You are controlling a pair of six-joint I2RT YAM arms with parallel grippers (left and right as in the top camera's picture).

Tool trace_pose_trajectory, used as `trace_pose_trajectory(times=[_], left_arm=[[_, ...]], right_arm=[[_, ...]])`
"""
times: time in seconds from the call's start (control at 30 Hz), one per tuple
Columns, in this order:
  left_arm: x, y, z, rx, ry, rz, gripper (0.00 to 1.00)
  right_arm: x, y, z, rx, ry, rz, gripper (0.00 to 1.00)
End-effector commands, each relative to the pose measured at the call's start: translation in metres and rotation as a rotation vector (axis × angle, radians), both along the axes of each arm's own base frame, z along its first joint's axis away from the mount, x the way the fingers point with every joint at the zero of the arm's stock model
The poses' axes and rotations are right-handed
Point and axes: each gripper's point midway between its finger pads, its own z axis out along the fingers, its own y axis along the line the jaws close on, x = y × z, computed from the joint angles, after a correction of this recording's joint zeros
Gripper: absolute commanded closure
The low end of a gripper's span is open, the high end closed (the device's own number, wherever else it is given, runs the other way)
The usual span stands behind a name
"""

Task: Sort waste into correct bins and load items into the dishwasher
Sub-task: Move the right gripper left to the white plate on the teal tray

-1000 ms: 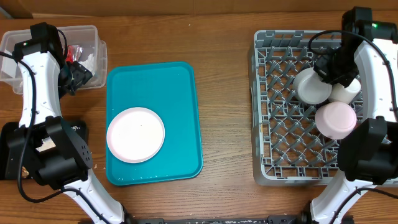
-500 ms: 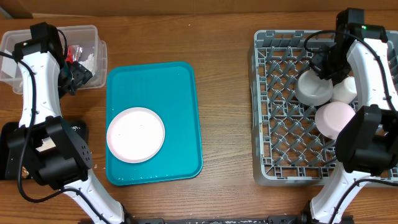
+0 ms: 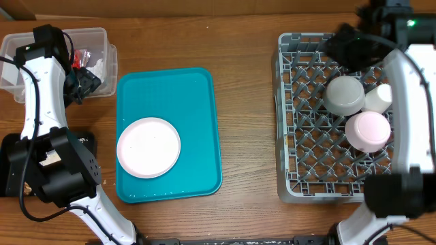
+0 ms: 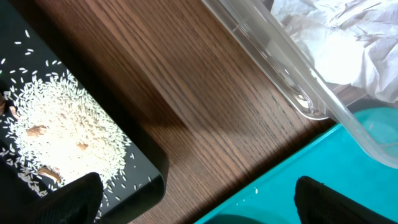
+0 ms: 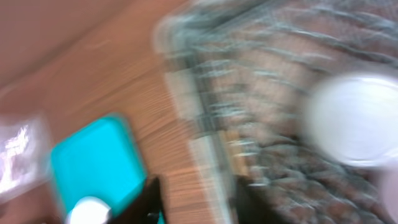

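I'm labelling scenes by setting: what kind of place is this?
Probably a lab tabletop staged as a dishwashing station, not a real kitchen: a wooden table carrying a grey dish rack, a teal tray and a clear waste tub.

Top-down overhead, close wrists, teal tray [image 3: 167,88] shared

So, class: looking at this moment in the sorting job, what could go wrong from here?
1. The white plate lies flat on the teal tray; a two-finger grasp at its low rim may slip.
2. The grey bowl, white cup and pink dish crowd the middle of the rack; adding the plate there could knock them.
3. Loose rice lies on the black tray near the left gripper; a bump might scatter it.
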Motion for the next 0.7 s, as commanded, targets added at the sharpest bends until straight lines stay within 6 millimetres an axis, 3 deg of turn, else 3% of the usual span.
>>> trace_pose_trajectory(times=[0.0,0.17,0.33,0.5,0.67], left_arm=[[-0.001,0.002,-0.001,0.004,0.002,0.017,0.0],[-0.001,0.002,-0.001,0.004,0.001,0.017,0.0],[-0.001,0.002,-0.001,0.004,0.001,0.017,0.0],[-0.001,0.002,-0.001,0.004,0.002,0.017,0.0],[-0.001,0.002,-0.001,0.004,0.002,0.017,0.0]], right_arm=[[-0.017,0.08,0.026,0.073,-0.082,0.241,0.44],[-0.034,0.179,0.002,0.093,-0.044,0.341,0.4],[-0.061,0.257,-0.058,0.007,0.052,0.386,0.32],[-0.084,0.297,-0.133,-0.14,0.152,0.341,0.29],[-0.105,0.324,-0.182,-0.183,0.228,0.367,0.29]])
